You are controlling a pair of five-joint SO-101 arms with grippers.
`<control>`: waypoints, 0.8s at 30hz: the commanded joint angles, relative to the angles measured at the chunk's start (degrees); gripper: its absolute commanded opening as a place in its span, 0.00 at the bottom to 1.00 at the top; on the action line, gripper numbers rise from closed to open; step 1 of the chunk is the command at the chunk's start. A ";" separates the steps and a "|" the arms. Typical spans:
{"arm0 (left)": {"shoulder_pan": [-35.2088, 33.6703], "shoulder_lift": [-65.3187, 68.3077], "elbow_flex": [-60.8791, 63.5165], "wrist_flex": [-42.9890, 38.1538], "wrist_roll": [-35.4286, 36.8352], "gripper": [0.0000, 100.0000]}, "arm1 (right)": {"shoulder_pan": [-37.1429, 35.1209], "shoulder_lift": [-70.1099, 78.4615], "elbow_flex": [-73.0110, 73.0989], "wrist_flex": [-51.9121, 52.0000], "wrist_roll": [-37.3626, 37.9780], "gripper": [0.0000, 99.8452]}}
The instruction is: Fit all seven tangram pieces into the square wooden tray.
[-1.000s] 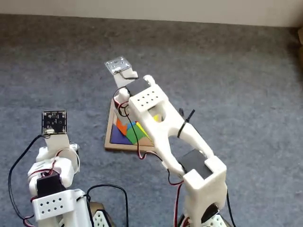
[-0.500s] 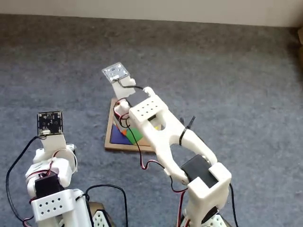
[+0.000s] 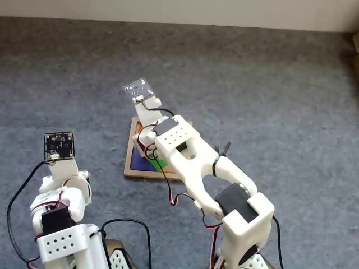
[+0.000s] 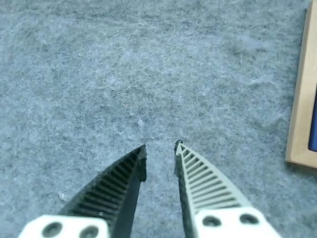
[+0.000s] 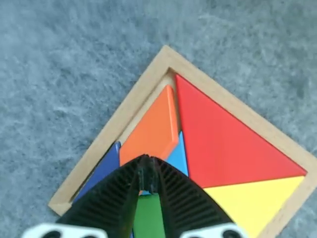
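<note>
The square wooden tray lies on the grey carpet with a flat side facing away from me. Inside it sit a large red triangle, a yellow triangle, an orange piece, a light blue piece, a dark blue piece and a green piece. My right gripper is shut, its tips low over the orange piece's near edge; whether they touch it I cannot tell. My left gripper hangs open over bare carpet, with the tray's edge off to its side.
In the high view the right arm covers most of the tray. The left arm stands at the near left, apart from it. Grey carpet stretches all round, with a pale wall strip along the far edge.
The right arm has swung left and lowered over the tray, hiding more of the pieces. The left arm shifted slightly left early on, then held still.
</note>
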 commanded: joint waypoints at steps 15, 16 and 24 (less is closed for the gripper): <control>-0.40 -0.66 -0.57 -1.14 -0.62 0.12 | 0.92 -3.82 -3.91 6.55 -0.18 0.01; -0.40 -0.66 -0.57 -1.14 -0.62 0.12 | 1.36 -5.85 -3.91 7.87 -0.18 0.01; -0.40 -0.66 -0.84 -1.05 -0.44 0.12 | 5.93 -25.45 -0.13 16.22 -0.18 0.01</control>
